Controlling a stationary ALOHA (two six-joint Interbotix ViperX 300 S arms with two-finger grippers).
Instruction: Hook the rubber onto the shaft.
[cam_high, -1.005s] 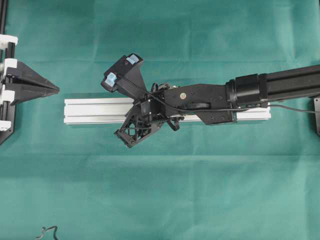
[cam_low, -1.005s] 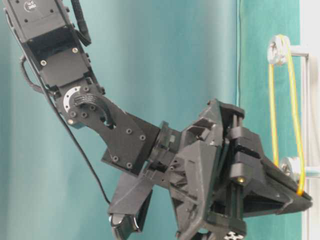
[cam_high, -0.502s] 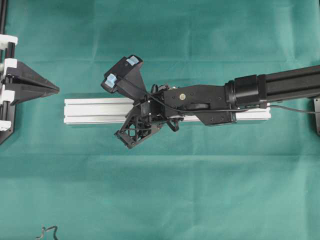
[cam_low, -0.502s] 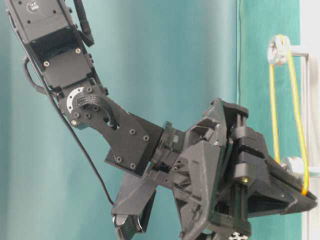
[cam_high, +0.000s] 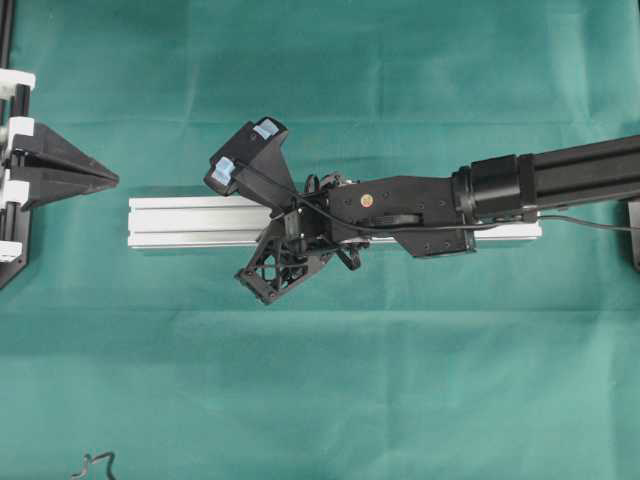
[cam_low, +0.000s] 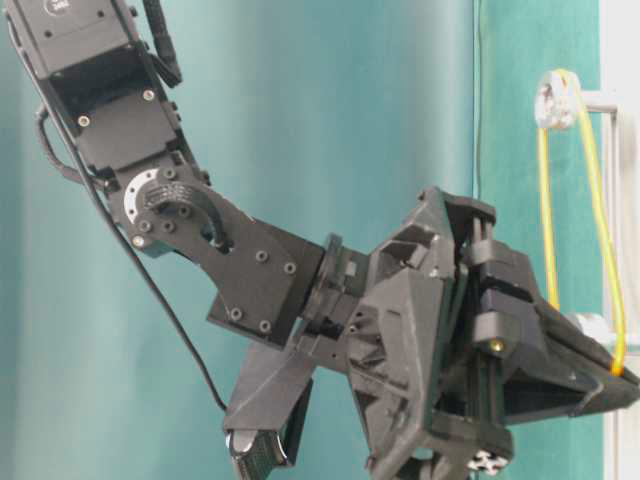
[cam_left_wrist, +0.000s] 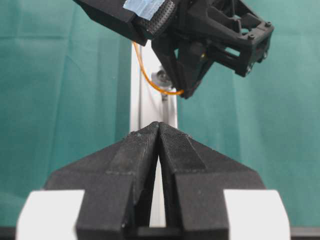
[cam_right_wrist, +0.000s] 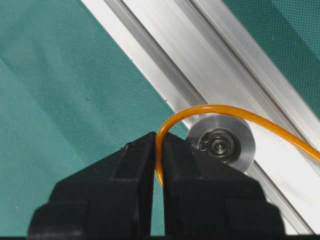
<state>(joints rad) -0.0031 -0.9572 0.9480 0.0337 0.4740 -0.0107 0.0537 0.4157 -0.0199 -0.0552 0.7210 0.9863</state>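
We count two tools, one orange rubber band (cam_right_wrist: 210, 111), one silver rail (cam_high: 190, 222) on the green-covered desk (cam_high: 400, 380), and two pulleys. The right tool (cam_right_wrist: 159, 150) is clamped on the band — the cord runs up from between its tips and arcs over the lower pulley (cam_right_wrist: 222, 145), just beside them. At table level the band also loops over the upper pulley (cam_low: 555, 100). The left tool (cam_left_wrist: 159, 131) sits closed and empty — well apart.
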